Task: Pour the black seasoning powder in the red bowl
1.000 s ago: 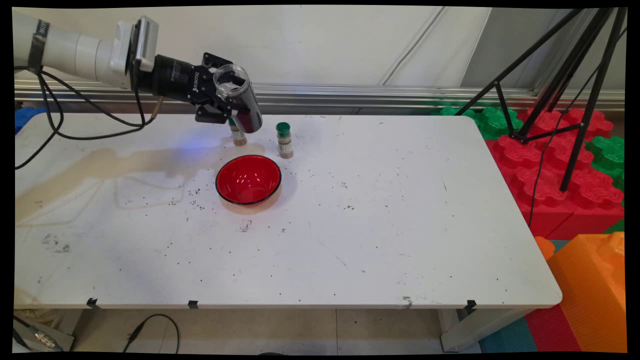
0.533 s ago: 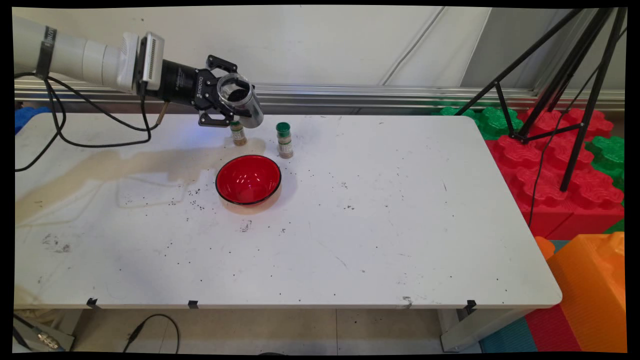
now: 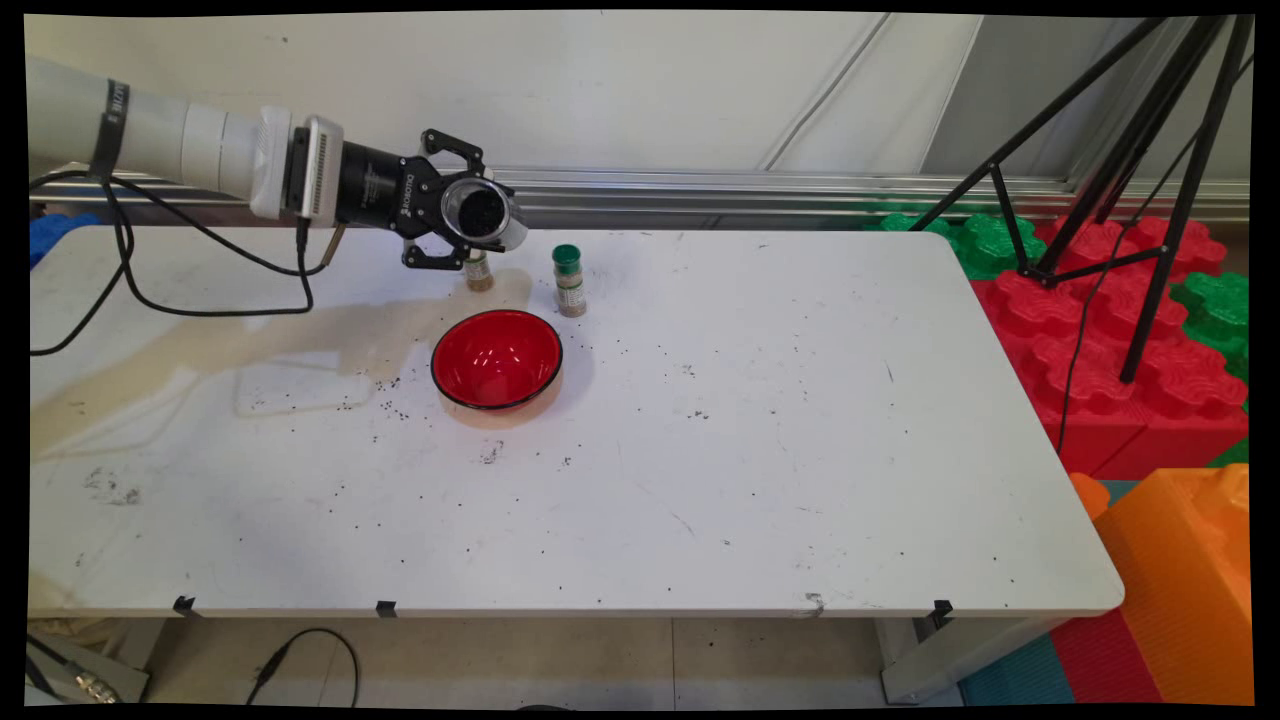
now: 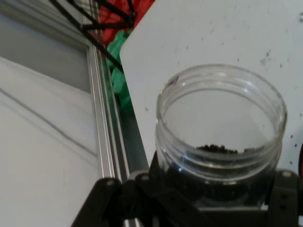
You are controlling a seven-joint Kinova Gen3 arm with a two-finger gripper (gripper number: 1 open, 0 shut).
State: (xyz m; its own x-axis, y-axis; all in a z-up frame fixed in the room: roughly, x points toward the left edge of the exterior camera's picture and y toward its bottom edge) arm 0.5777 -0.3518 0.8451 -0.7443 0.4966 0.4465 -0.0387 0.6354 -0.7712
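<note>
the gripper (image 3: 462, 214) is clamped on a clear jar (image 3: 482, 213), held above the far side of the bench (image 3: 760, 480). the jar is tipped well over, its open mouth turned toward the camera in the main view, and a dark heap of grains (image 4: 217, 149) sits inside near the rim in the hand view. no lid is on it.

just under the jar, at about 6 o'clock from it, stands a small spice bottle (image 3: 479, 272), partly hidden by the gripper. a second bottle with a green cap (image 3: 569, 281) stands at 4 o'clock from the jar, a little apart. the red bowl (image 3: 497, 359) sits nearer the camera, at 6 o'clock from the jar and beyond the hidden bottle; it looks empty.

the risks, as i judge them: with the mouth this far over and the grains already near the lip, any further tilt or a jerk of the arm could spill them. the jar does not seem to hang over the bowl, so they might land on the bench or the bottles. dark specks already lie scattered round the bowl. the gripper is also close above the small bottle and could knock it over if it drops. a smooth round jar might slip or turn in the grip.
</note>
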